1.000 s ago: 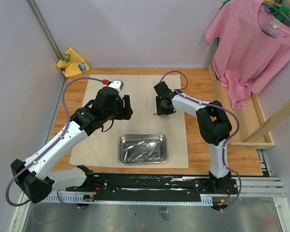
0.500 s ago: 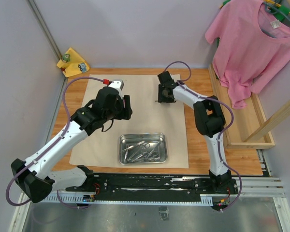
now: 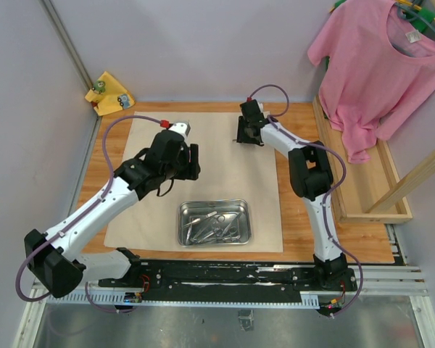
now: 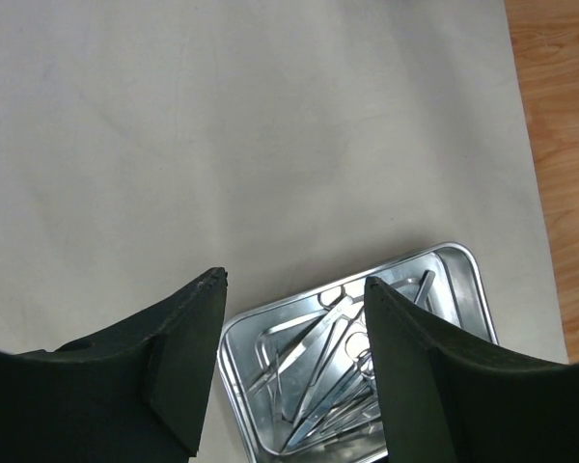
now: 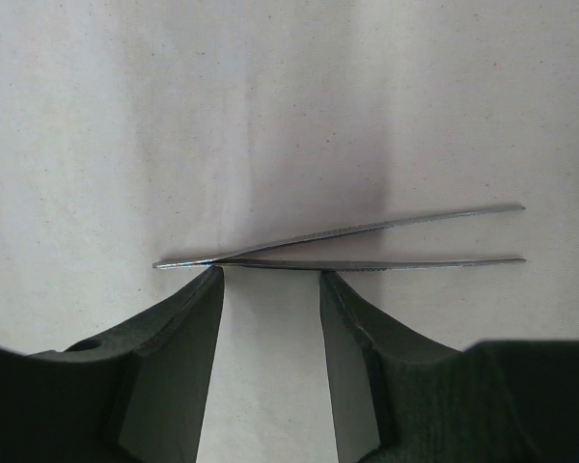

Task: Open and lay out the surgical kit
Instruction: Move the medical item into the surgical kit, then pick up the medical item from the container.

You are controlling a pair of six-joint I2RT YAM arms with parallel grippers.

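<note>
Left hand spread wide, empty | steel tray seen between fingers | right hand parted, empty | tweezers flat on cloth wrap across fingertips

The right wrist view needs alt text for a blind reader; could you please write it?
Slim steel tweezers lie on beige cloth, joined tip at left, arms spreading right. The right gripper sits just below them in frame, its dark jaws open.

Pale lilac walls enclose a wooden table (pink T-shirt hanging at right).
</note>
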